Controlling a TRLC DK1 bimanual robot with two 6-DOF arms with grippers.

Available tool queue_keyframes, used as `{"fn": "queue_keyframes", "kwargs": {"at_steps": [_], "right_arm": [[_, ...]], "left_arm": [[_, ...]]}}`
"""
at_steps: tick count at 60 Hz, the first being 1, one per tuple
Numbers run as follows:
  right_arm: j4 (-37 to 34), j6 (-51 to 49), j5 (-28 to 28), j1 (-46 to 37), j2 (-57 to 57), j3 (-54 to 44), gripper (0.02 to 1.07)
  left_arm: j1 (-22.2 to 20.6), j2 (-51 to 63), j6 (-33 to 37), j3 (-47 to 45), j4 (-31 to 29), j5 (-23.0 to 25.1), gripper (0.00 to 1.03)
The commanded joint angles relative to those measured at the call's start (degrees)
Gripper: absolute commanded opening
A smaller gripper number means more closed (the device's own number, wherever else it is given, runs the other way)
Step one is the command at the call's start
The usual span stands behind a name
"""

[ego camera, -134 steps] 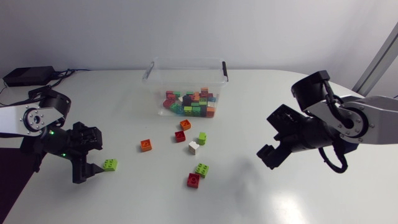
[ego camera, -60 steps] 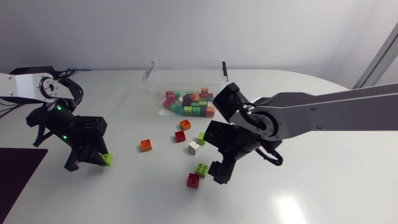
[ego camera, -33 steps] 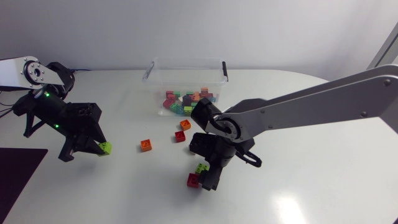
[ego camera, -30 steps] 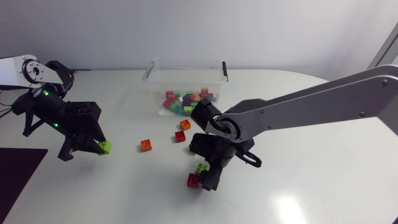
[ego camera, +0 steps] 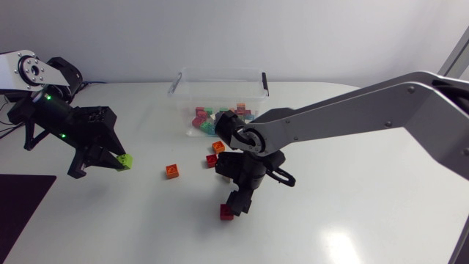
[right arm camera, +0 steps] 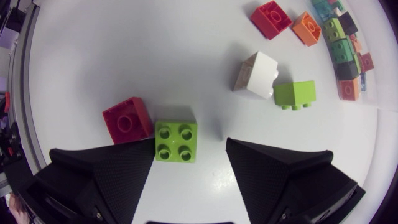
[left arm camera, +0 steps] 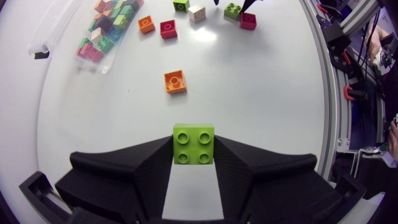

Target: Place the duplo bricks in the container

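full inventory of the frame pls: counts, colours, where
container: 1, clear, far middle of table, mixed bricks inside
orange bricks: 2; one alone mid-table, one near the container
red bricks: 2; one beside right gripper, one next to the farther orange
white brick: 1, ahead of right gripper
green bricks: 3; one between right fingers, one on its side by the white, one held
table: 1, white
left gripper: shut on green brick
right gripper: open

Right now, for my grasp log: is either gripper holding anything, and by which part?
Left gripper: shut on a green brick, by its two opposite sides. Right gripper: open around a second green brick, holding nothing.
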Motion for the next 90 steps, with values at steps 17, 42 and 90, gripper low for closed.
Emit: {"fn": "queue_keyframes", "kwargs": {"at_steps": [17,42,90], "right_arm": [[-3.6,-2.7,-1.9,1.7,2.3,1.8,0.33],[-11.9,-3.7,-1.7,-4.7,-11.1,3.5,0.33],[-10.6,1.5,-7.3,-12.4,-11.8,22.8,0.33]], "left_arm": [[-2.1,-0.9,-2.9,6.6,-1.0,3.5,0.33],[-12.3,9.6,-29.7,23.1,13.5,8.4,0.33],[-14.7,31.2,-56.0,48.8,26.6,-1.1,0.87]]}}
